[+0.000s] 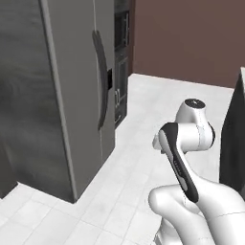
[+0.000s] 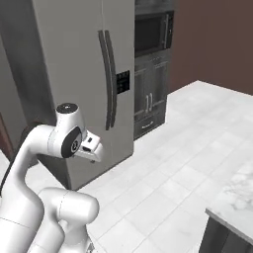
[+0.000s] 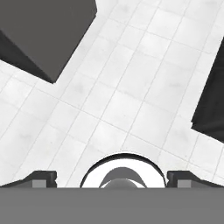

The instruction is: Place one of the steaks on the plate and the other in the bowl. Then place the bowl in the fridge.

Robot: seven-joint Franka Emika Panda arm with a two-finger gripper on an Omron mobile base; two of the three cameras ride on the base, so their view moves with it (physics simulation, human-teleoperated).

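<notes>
- So far, nothing of the task can be confirmed as done from these pictures: no steak, plate or bowl is seen anywhere in them.
- The fridge (image 1: 72, 95) is seen as a tall grey cabinet with both doors shut and two long dark handles (image 2: 108, 79) side by side; it stands on the pale tiled floor (image 1: 139, 158), ahead of the robot and to its left.
- A dark built-in oven (image 2: 150, 34) with dark cupboards under it is placed just beside the fridge, on its far side.
- The gripper (image 3: 112, 180) is pointed down at the floor, and its two dark fingertips (image 3: 41, 178) are set wide apart with nothing between them, so nothing is held.
- It is judged that all steps are left: one steak on the plate, the other in the bowl, then the fridge door opened and the bowl put inside.
- It is also judged that the base must first be driven to the place where the meat lies.
- A corner of a marble counter (image 2: 232, 202) is cut off at the lower right of the right base view; what stands on it cannot be told.
- A dark block (image 1: 234, 139) at the right edge of the left base view is cut off too, and it is the dark side of the same counter.
- The inside of the fridge is hidden behind the doors.
</notes>
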